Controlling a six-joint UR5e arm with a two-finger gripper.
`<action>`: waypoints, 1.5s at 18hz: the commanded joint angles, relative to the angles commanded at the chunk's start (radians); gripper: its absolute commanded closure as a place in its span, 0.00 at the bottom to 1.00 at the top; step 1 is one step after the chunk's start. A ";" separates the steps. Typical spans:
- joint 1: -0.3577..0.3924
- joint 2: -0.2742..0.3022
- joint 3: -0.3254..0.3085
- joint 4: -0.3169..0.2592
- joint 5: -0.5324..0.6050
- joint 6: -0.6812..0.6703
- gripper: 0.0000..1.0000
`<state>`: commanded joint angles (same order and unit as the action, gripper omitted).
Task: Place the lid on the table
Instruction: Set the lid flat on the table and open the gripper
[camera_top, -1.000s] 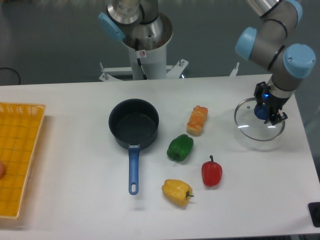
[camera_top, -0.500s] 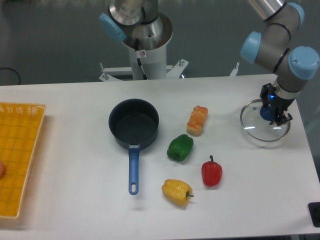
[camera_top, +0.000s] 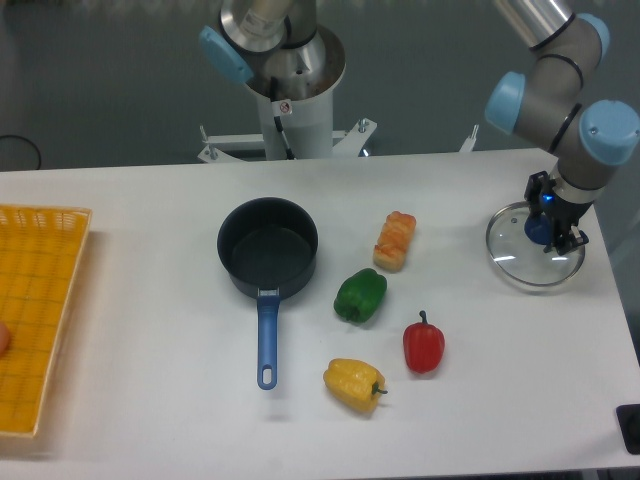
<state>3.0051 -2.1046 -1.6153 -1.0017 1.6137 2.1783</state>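
The round glass lid (camera_top: 520, 262) with its thin metal rim is at the right end of the white table (camera_top: 150, 400), low over or on the surface; I cannot tell whether it touches. My gripper (camera_top: 547, 232) points down over the lid's centre and is shut on the dark blue knob, which its fingers mostly hide. The open dark blue saucepan (camera_top: 267, 250) stands near the table's middle, its blue handle pointing toward the front edge.
Right of the pan lie an orange-white food piece (camera_top: 395, 240), a green pepper (camera_top: 360, 296), a red pepper (camera_top: 423, 345) and a yellow pepper (camera_top: 353, 383). A yellow woven tray (camera_top: 35, 320) sits at the left edge. The table's right edge is close to the lid.
The gripper has carried the lid a little further right and slightly down, closer to the table's right edge. The other things have not moved.
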 joint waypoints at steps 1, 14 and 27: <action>0.000 0.000 0.000 0.006 0.002 0.000 0.39; 0.000 -0.014 0.000 0.011 0.018 0.008 0.39; 0.000 -0.017 0.000 0.012 0.018 0.006 0.39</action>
<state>3.0051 -2.1215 -1.6153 -0.9894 1.6322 2.1844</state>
